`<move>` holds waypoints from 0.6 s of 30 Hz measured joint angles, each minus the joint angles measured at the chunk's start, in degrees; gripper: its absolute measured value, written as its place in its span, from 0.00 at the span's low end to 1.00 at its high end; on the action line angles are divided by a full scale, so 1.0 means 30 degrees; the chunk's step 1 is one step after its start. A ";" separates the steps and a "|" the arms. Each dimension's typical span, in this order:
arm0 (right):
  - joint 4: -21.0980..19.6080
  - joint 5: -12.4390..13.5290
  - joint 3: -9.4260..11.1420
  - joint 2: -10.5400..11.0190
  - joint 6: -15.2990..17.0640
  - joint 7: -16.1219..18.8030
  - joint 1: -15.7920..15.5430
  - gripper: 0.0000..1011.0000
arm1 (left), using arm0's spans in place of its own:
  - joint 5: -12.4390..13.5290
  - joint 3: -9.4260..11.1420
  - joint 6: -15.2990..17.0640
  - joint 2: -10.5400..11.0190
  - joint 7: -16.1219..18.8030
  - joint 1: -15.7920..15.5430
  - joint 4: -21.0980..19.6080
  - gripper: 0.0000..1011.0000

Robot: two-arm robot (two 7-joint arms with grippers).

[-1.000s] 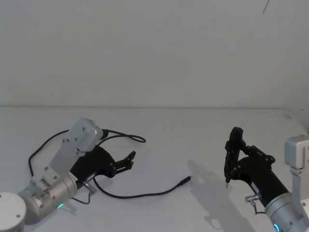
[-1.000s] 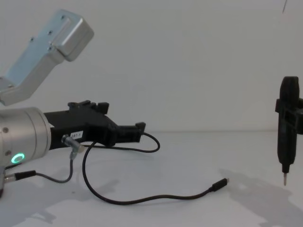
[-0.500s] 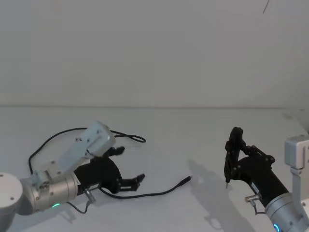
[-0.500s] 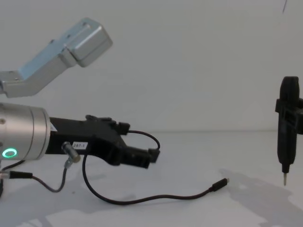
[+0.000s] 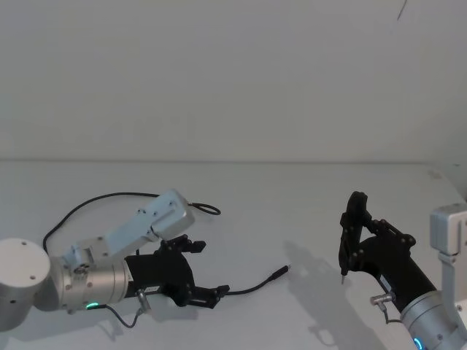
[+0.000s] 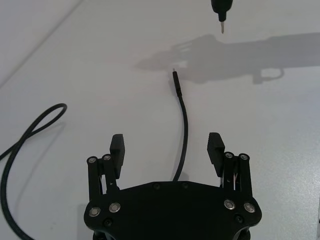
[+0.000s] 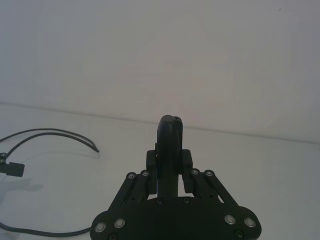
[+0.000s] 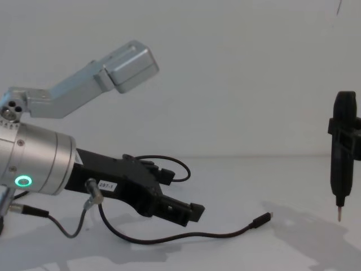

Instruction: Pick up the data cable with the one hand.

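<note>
One second on: astride the cable, not yet closed

Swung off the looped end (image 8: 188,168) and dropped low over the surface (image 5: 292,197) with the left gripper (image 5: 208,268). Jaws wide apart, nothing held. Between them now, in the left wrist view, the straight run of the data cable (image 6: 184,125), passing under the palm and out ahead to the plug (image 6: 177,82). Plug well beyond the jaw tips, loop behind and off to one side. No shift in the cable itself: same lie on the surface, untouched. Well clear of those jaws, the right gripper (image 5: 363,232) parked as before, clamped on a black pen-shaped tool (image 8: 343,152). Probably the approach done and the grasp next: a little lower, then close. Thin, limp cable, flat on the surface: easy to miss if closed too high, likely to sag and trail once lifted.
</note>
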 joint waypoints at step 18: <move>-0.0002 0.0001 0.0000 0.0000 -0.0001 0.0000 -0.0001 0.28 | -0.0253 0.0753 0.1003 -0.0443 -0.0885 -0.1260 0.1472 0.99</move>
